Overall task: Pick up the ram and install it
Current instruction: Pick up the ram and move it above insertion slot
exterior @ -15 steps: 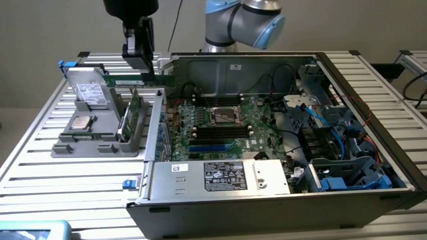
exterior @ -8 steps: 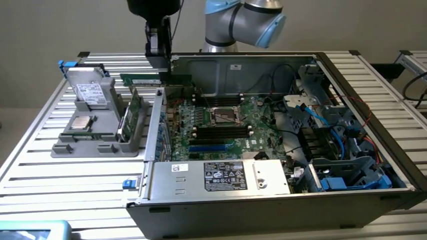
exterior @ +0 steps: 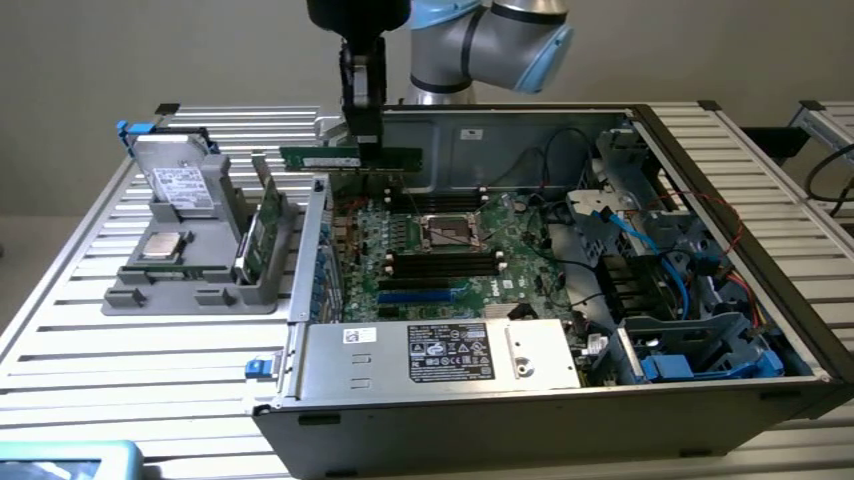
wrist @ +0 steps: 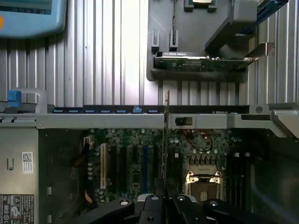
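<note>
A table of silver ribbed aluminium slats (exterior: 80, 330) carries everything in the scene. On it a large grey metal computer case (exterior: 534, 420) is laid on its side with its cover off. A grey robot arm with pale blue joint caps (exterior: 494, 45) is seen at the far side, reaching over the far left corner of the case. Inside the case a green motherboard (exterior: 521, 225) is exposed, and a grey metal box with a white label (exterior: 360, 365) is fitted along the near side. On the table to the left of the case stands a grey plastic holder (exterior: 187, 290), in which a silver hard drive (exterior: 180, 185) and a green expansion card (exterior: 260, 235) are kept upright. A light blue plastic device (exterior: 60, 462) lies at the near left corner of the table. On the motherboard a square silver processor socket (exterior: 451, 232) is flanked on its near side by long black slots (exterior: 441, 262). The slim green ram strip with a white sticker (exterior: 350, 158) is clamped near its middle by the black gripper (exterior: 363, 150), whose fingers are closed on it. It is held level, on its long edge, above the far left part of the motherboard and not seated in any slot. In the wrist view the ram (wrist: 167, 135) is seen edge-on as a thin line running out from the gripper (wrist: 166, 203).
</note>
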{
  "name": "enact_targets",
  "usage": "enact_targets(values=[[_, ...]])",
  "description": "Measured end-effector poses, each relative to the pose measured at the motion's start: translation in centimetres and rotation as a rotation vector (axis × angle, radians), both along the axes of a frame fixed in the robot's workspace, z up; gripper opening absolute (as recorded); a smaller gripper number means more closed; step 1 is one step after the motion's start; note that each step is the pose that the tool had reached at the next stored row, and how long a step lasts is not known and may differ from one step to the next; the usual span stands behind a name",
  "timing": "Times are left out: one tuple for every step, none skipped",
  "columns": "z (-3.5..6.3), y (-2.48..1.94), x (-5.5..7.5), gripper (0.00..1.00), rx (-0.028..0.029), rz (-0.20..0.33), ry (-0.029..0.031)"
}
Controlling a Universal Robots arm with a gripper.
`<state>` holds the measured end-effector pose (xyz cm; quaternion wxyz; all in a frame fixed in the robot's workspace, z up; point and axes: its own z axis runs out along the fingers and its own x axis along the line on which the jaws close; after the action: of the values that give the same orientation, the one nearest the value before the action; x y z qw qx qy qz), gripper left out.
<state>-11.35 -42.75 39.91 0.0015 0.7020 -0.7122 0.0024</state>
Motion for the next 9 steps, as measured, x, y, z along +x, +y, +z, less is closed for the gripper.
enact_targets(values=[[-0.01, 0.01, 0.5, 0.13, 0.0, 0.0, 0.0001], [-0.02, 0.03, 0.9, 0.13, 0.0, 0.0, 0.0001], [-0.02, 0.05, 1.4, 0.13, 0.0, 0.0, 0.0002], [-0.03, 0.07, 1.8, 0.13, 0.0, 0.0, 0.0003], [-0.04, 0.08, 2.3, 0.13, 0.0, 0.0, 0.0004], [-0.04, 0.09, 2.7, 0.13, 0.0, 0.0, 0.0005], [-0.05, 0.09, 3.2, 0.13, 0.0001, 0.0, 0.0006], [-0.05, 0.1, 3.6, 0.13, 0.0001, 0.0, 0.0009], [-0.05, 0.11, 4.0, 0.13, 0.0001, 0.0, 0.001]])
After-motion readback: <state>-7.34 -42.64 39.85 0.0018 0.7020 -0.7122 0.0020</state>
